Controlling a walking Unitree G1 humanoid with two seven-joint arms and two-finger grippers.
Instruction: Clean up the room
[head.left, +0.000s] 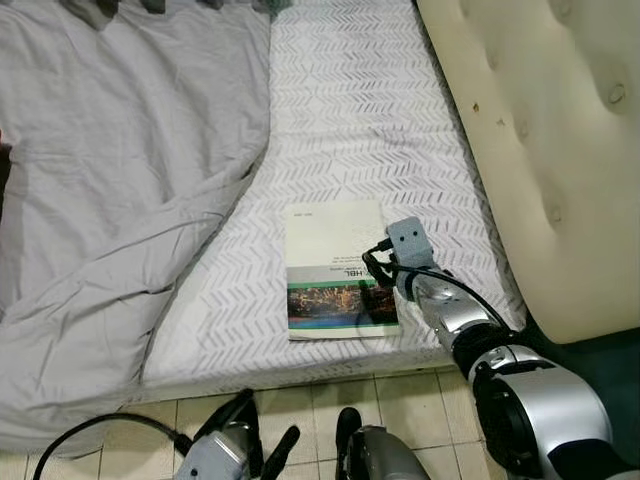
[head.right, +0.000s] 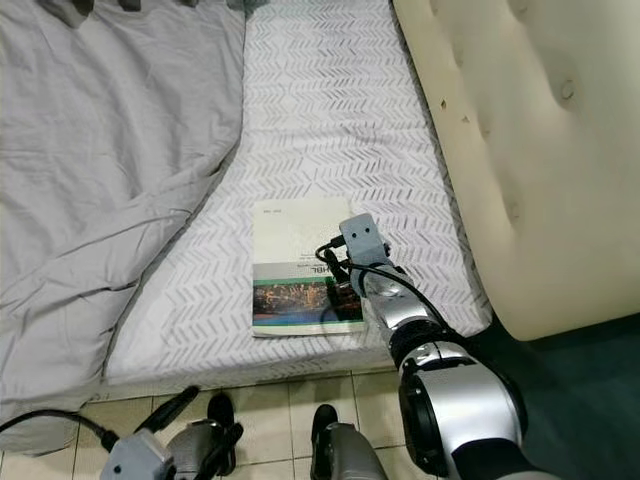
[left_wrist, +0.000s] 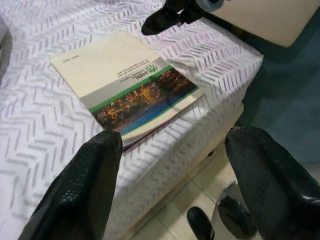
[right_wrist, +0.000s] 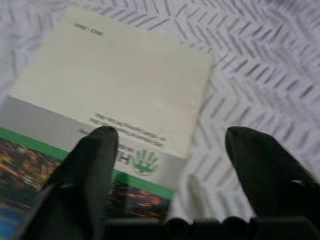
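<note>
A rumpled grey duvet (head.left: 110, 170) covers the far left of the bed, well away from both claws. The left gripper (head.left: 262, 437) hangs high over the tiled floor (head.left: 300, 410), just off the mattress (head.left: 350, 110) edge, its two black fingers (left_wrist: 85, 187) spread wide and holding nothing. Beyond and to the right of it, a booklet (head.left: 335, 270) lies flat on the chevron-patterned sheet near the mattress's front edge, cream at the top with a green stripe and a city photograph across the lower part. The right gripper (right_wrist: 170, 150) hovers at the booklet's right edge, fingers parted, one finger (right_wrist: 87, 170) over the cover, the other over bare sheet. Right of that claw stands a cream tufted headboard (head.left: 560, 130).
</note>
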